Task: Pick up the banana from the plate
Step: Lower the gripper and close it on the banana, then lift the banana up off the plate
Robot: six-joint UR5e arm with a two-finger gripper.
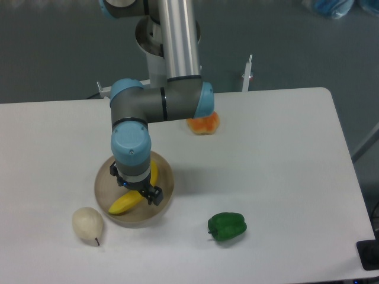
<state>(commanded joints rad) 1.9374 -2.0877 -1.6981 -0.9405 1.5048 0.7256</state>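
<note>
The yellow banana (124, 204) lies on the round tan plate (164, 185) at the front left of the white table. Only its lower end and a bit of its upper part by the wrist show; the rest is hidden under my arm. My gripper (135, 188) hangs straight over the banana's middle, with one dark finger at each side of it. The fingers look spread, and I cannot tell whether they touch the fruit.
A pale cream pear (87, 224) sits just front-left of the plate. A green bell pepper (227, 226) lies to the front right. An orange fruit (205, 123) is behind my forearm. A thin white rod (247, 74) stands at the table's back edge.
</note>
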